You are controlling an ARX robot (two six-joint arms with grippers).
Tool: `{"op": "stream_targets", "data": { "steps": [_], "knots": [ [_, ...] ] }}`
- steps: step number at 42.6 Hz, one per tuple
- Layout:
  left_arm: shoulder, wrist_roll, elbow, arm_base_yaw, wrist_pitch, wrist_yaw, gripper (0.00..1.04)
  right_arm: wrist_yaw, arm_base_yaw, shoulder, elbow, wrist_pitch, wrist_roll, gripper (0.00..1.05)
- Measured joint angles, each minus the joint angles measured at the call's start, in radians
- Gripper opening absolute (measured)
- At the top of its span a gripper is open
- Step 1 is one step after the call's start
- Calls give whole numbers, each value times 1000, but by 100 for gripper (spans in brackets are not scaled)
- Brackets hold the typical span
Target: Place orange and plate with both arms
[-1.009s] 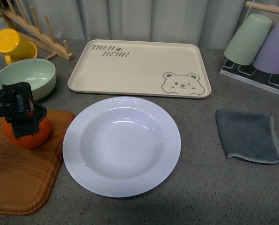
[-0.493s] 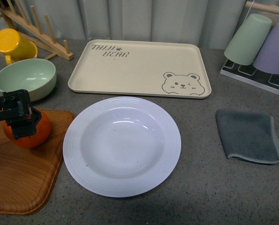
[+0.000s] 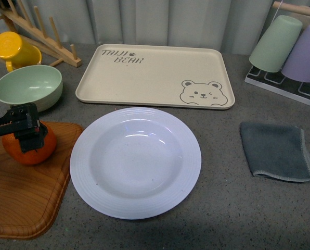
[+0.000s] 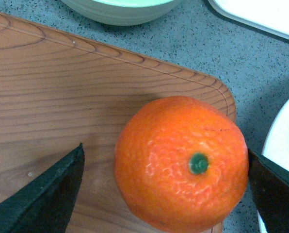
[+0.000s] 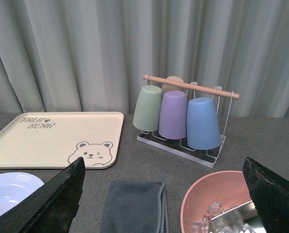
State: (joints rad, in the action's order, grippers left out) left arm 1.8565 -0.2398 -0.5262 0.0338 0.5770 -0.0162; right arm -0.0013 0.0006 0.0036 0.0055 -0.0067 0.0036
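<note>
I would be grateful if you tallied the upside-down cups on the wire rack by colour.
Green cup: 1
Purple cup: 1
Blue cup: 1
Beige cup: 1, mostly hidden behind the others
Total: 4

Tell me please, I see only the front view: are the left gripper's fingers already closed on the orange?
Observer: No. In the left wrist view the left gripper is open around the orange, with bare cutting board showing in the gap on one side.
Operator: And the right gripper? I do not see it at all.
Observer: The right wrist view shows the right gripper open and holding nothing.
Operator: Is something near it that I miss?
Observer: Yes, a pink bowl shows close by it, outside your picture.
</note>
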Motion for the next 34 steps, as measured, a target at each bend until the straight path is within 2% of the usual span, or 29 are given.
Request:
{"op": "stream_targets", "data": {
  "steps": [6, 9, 12, 20, 24, 34],
  "knots": [
    [5, -1, -3, -1, 0, 0, 74, 0, 0, 0, 0, 0, 0, 95],
    [5, -2, -3, -1, 0, -1, 68, 0, 0, 0, 0, 0, 0, 95],
    [4, -5, -3, -1, 0, -3, 65, 0, 0, 0, 0, 0, 0, 95],
    [-53, -28, -3, 28, -26, -2, 65, 0, 0, 0, 0, 0, 0, 95],
    [-109, -42, -3, 79, -42, -1, 64, 0, 0, 0, 0, 0, 0, 95],
    [-153, -123, -50, 322, -56, 48, 64, 0, 0, 0, 0, 0, 0, 95]
  ]
}}
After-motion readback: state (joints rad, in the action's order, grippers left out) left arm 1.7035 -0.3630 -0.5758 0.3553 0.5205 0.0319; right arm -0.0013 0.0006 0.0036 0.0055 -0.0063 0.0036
